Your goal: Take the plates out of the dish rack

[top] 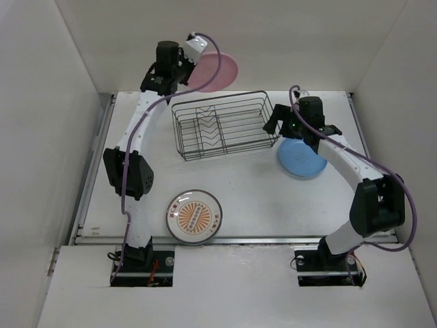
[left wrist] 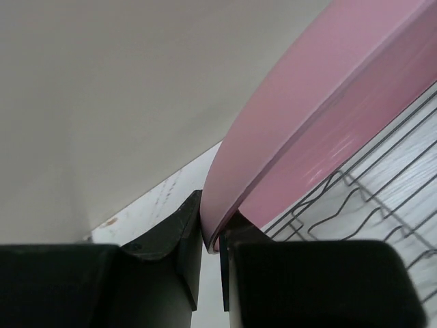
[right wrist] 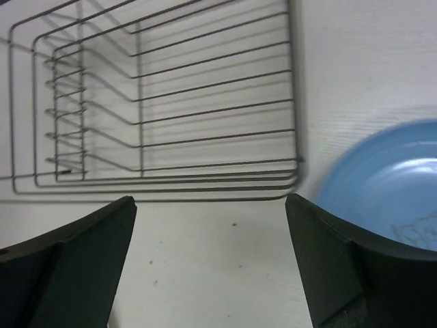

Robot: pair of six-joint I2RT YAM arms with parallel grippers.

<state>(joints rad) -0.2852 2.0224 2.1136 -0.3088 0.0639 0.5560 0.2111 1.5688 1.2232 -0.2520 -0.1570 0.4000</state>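
- The left gripper (top: 193, 63) is clenched on the rim of the pink plate (top: 222, 72). In its wrist view the rim sits pinched edge-on between the two fingers (left wrist: 188, 229).
- Seen from above, the pink plate stands out from those jaws toward 3 o'clock. It is lifted off the table, at about 12 o'clock from the middle of the dish rack (top: 229, 152), over its far rim.
- I can see no plate in the rack; only its wires and zigzag dividers show.
- Setting the pink plate down is, I judge, the right arm's job, after the left hands it over. The left arm already has it, and the table on its own side lies toward 7 o'clock.
- A patterned plate with an orange centre (top: 194, 216) lies flat there, near the left arm's base.
- The right gripper (top: 302, 130) has its jaws spread wide and grasps nothing.
- The blue plate (top: 300, 162) lies flat on the table just under that gripper, at about 4 o'clock from the rack and just beside its right end.
- In the right wrist view the blue plate sits by the right-hand finger; I cannot tell whether they touch.
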